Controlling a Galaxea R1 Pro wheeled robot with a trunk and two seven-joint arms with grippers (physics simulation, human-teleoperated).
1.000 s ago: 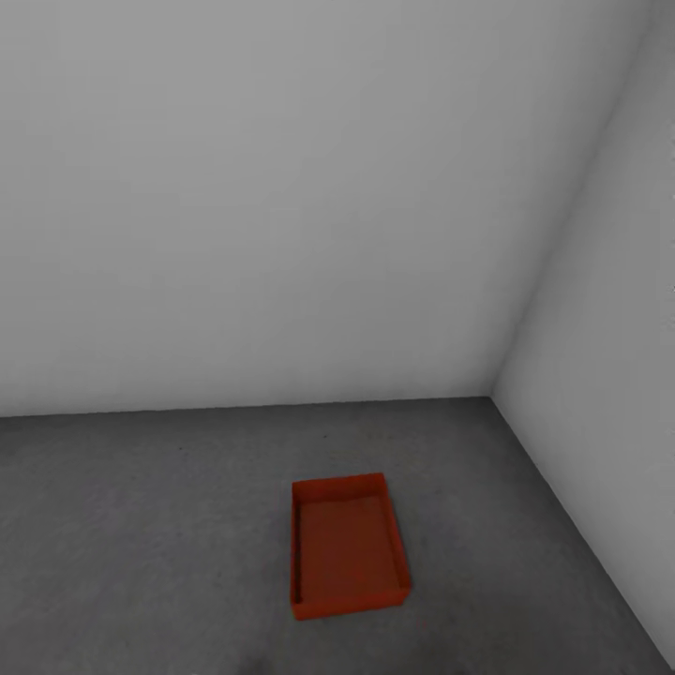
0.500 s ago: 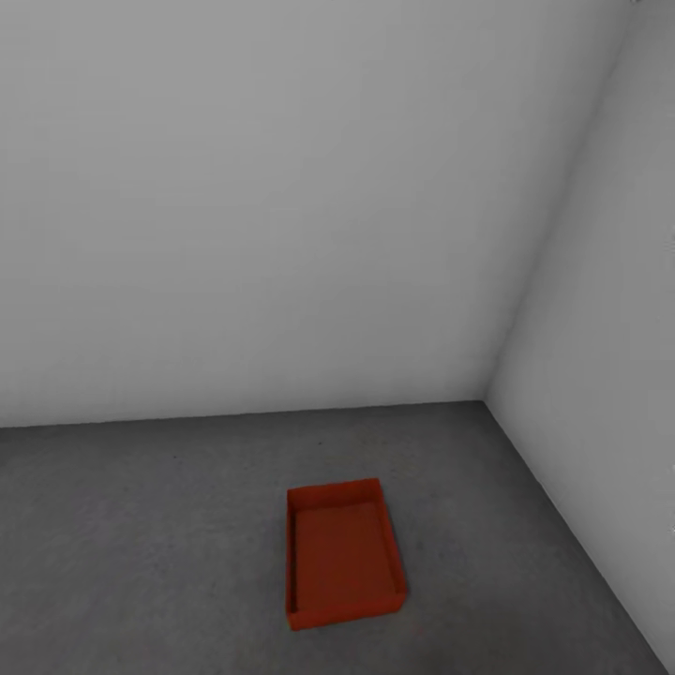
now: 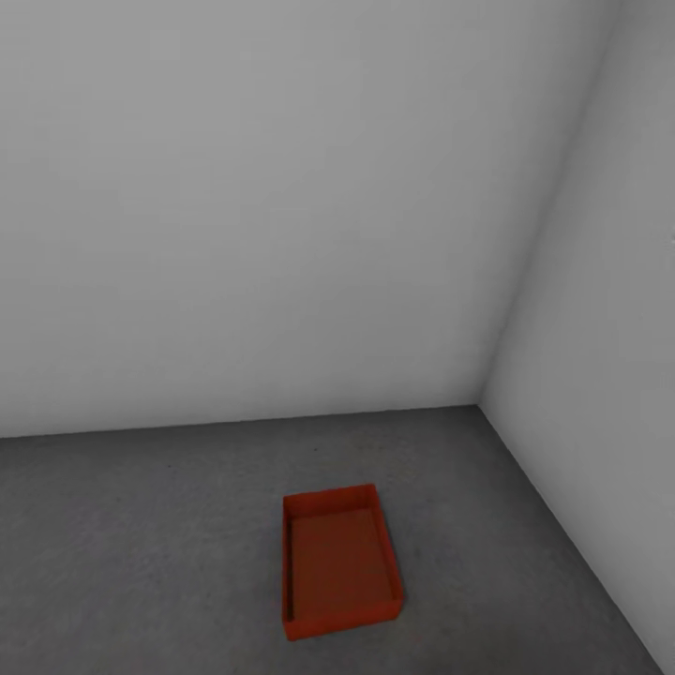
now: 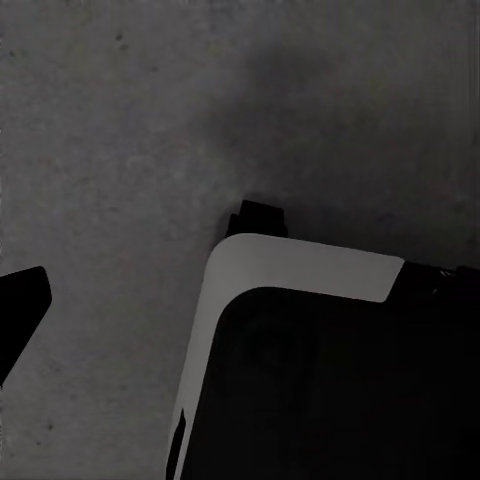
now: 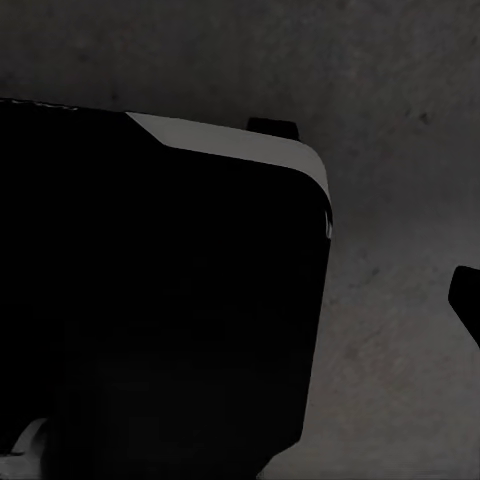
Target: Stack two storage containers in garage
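One orange-red, rectangular, topless plastic storage container (image 3: 339, 560) is sitting upright on the dark grey speckled concrete floor (image 3: 141, 553) of the garage, near the corner where two plain pale grey walls (image 3: 281, 206) are meeting, but apart from both. It is lying empty, with no second bin stacked on it.

Both wrist views are looking down past the robot's dark, white-edged base (image 4: 300, 350) onto bare concrete. A dark sliver (image 4: 20, 310) at the edge of the left wrist view, and another (image 5: 465, 300) in the right wrist view, may be claw fingertips, but I cannot tell whether either claw is wide, narrow or holding anything. Neither claw is showing beside the bin, so its place relative to them cannot be read.

Judging from this, half the job is standing done. The risk ahead lies in the base: rolling or turning this near could be nudging the thin-walled bin, or scraping the side wall, skewing the stacking spot.
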